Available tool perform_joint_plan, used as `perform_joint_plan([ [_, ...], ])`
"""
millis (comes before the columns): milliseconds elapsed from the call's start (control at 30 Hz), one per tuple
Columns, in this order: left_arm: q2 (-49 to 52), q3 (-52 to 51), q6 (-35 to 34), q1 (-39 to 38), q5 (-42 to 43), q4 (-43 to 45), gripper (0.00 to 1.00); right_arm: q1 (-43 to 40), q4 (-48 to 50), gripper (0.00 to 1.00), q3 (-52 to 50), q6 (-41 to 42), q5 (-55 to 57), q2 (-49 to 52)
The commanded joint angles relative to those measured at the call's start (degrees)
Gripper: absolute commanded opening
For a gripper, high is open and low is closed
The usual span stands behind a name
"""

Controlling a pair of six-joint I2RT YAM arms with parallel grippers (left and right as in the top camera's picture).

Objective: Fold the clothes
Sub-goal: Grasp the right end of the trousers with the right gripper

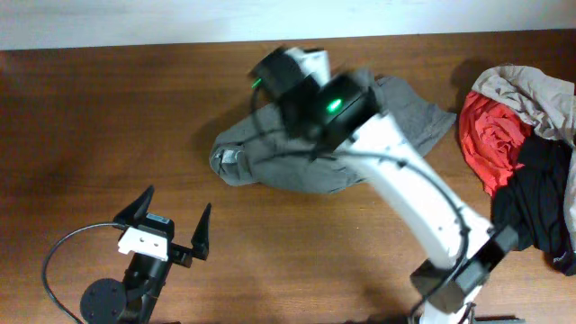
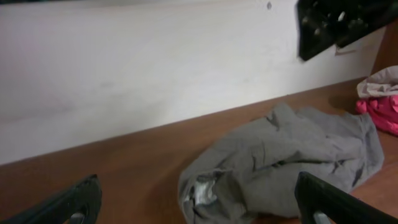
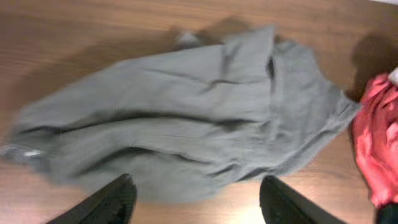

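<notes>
The grey-olive shorts (image 1: 270, 166) lie crumpled in a heap at the table's middle back, partly hidden under my right arm. They also show in the left wrist view (image 2: 280, 162) and in the right wrist view (image 3: 186, 118). My right gripper (image 3: 199, 202) is open and empty, hovering above the shorts; in the overhead view the jaws are hidden by the wrist. My left gripper (image 1: 171, 225) is open and empty near the front left, well short of the shorts; it also shows in the left wrist view (image 2: 199, 205).
A pile of red (image 1: 490, 135), black (image 1: 540, 193) and pale beige-grey (image 1: 531, 90) garments lies at the right edge. The red one also shows in the right wrist view (image 3: 376, 143). A white wall (image 2: 155, 68) runs along the table's back.
</notes>
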Motion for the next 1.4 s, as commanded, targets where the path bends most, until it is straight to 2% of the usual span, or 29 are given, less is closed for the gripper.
perform_joint_plan([
  [0,0.15,1.31,-0.13,-0.22,0.85,-1.38,0.99,-12.31,0.00,0.75,0.59,-8.59,-14.69,0.28],
  [167,1.44,1.33,-0.11,-0.22,0.85,-1.60,0.99,-26.64,-0.09,0.75,-1.07,-14.21,-32.39,4.33],
  [300,3.23,1.31,-0.11,-0.22,0.85,-1.55,0.99,-32.09,-2.29,0.68,-2.75,-17.51,-39.85,9.86],
  [433,5.11,1.31,-0.13,-0.22,0.85,-1.38,0.99,-32.06,-5.07,0.66,-5.77,-19.52,-42.66,14.19],
  [533,6.19,1.31,-0.13,-0.22,0.85,-1.22,0.99,-30.91,-3.80,0.66,-8.70,-17.57,-42.38,15.02],
  [667,7.28,1.31,-0.13,-0.24,0.87,-0.94,0.99,-29.64,0.96,0.71,-13.90,-11.87,-39.10,15.21],
  [933,7.54,1.33,-0.13,-0.24,0.87,-0.72,0.99,-29.46,11.28,0.72,-23.15,-11.69,-36.76,15.21],
  [1033,7.56,1.33,-0.13,-0.24,0.87,-0.74,0.99,-29.49,12.81,0.61,-23.47,-13.51,-36.68,15.19],
  [1100,7.56,1.33,-0.13,-0.22,0.87,-0.72,0.99,-29.46,13.25,0.49,-23.30,-13.70,-37.94,14.91],
  [1300,7.58,1.31,-0.13,-0.24,0.87,-0.74,0.99,-29.46,14.93,0.29,-23.30,-24.96,-56.72,13.14],
  [1367,7.58,1.33,-0.13,-0.24,0.87,-0.72,0.99,-29.51,14.84,0.23,-23.30,-24.11,-56.57,12.20],
])
